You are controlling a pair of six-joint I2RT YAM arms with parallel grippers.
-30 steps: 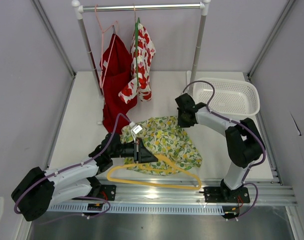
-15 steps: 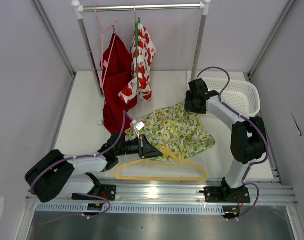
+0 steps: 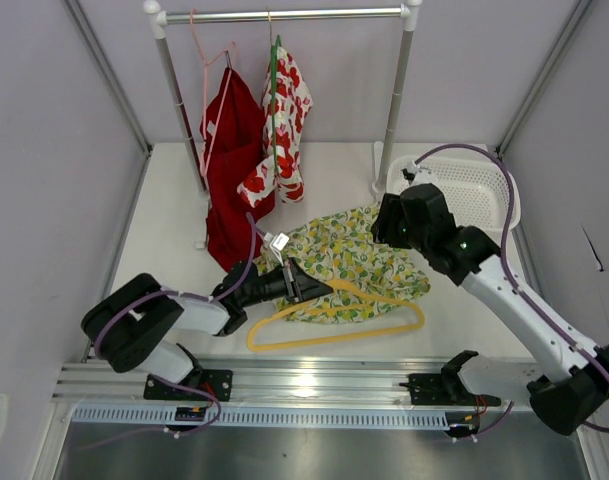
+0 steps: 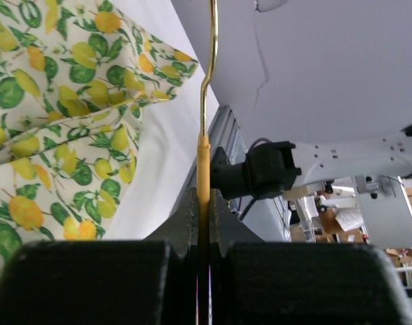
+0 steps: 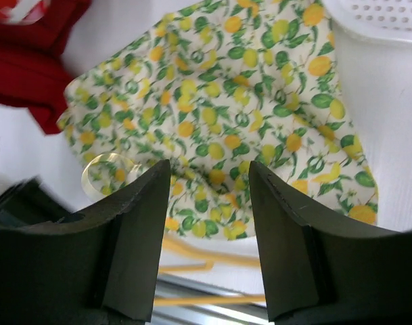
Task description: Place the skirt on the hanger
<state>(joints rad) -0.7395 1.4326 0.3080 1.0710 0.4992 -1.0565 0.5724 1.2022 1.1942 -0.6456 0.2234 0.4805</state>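
The skirt, white with lemons and leaves, lies spread on the table's middle. The yellow hanger is held up above its near edge, partly over the cloth. My left gripper is shut on the hanger's neck, with the skirt to its left. My right gripper hovers above the skirt's far right part. In the right wrist view it is open and empty, with the skirt below and the hanger at the bottom of the picture.
A clothes rack at the back holds a red garment on a pink hanger and a red-flowered white garment on a green hanger. A white basket stands at back right. A metal rail runs along the near edge.
My right gripper dragged the skirt back and right, opened, let it go and rose above it. My left gripper carried the hanger right and toward the skirt.
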